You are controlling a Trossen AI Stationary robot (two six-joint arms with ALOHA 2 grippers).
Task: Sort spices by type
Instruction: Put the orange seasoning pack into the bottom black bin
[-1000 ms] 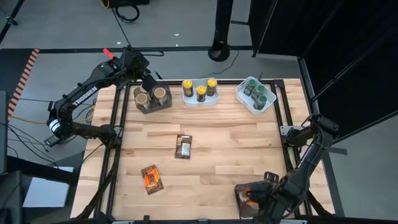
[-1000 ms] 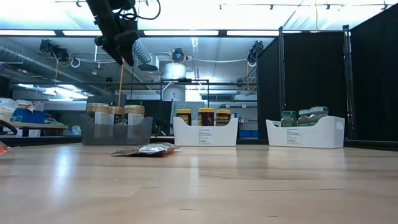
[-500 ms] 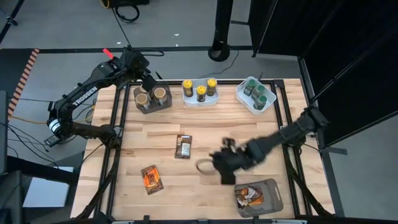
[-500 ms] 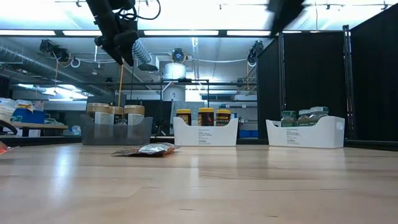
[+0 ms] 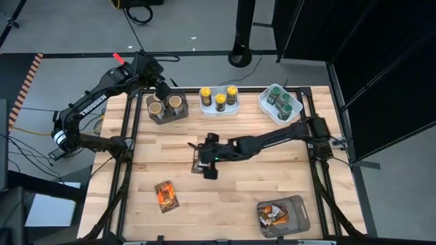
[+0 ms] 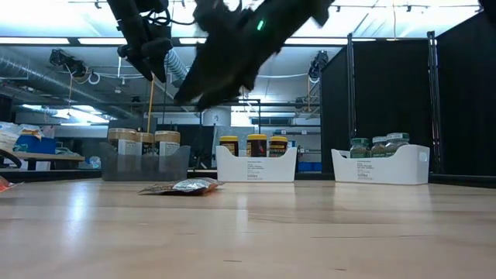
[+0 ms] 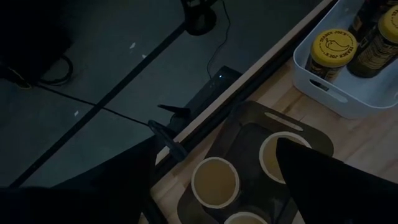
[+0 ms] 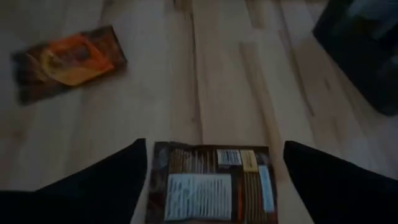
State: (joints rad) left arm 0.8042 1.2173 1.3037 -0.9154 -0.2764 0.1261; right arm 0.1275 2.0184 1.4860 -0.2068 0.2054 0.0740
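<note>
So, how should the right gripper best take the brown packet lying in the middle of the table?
The brown packet lies flat, label up. Probably come straight down and pinch across its narrow width, fingers straddling both long edges, not as the right gripper is lined up now.

Table [image 5: 238, 197]: pale wood planks, bare beneath the right gripper [image 5: 206, 163] but for what lies there.
Smoky bin [image 5: 178, 116]: directly under the left gripper [image 5: 162, 92], at the table's far edge.
Middle white tray [image 5: 219, 113]: beyond the right gripper, just beside the smoky bin.
Corner white tray [image 5: 281, 121]: well apart from both grippers, turned at an angle (the other one sits square).
Grey bin [image 5: 300, 221]: near edge, well away from the right gripper.
Black curtain [image 5: 381, 54]: hangs past the corner white tray.
Pole base [image 5: 238, 54]: on the floor beyond the trays.
</note>
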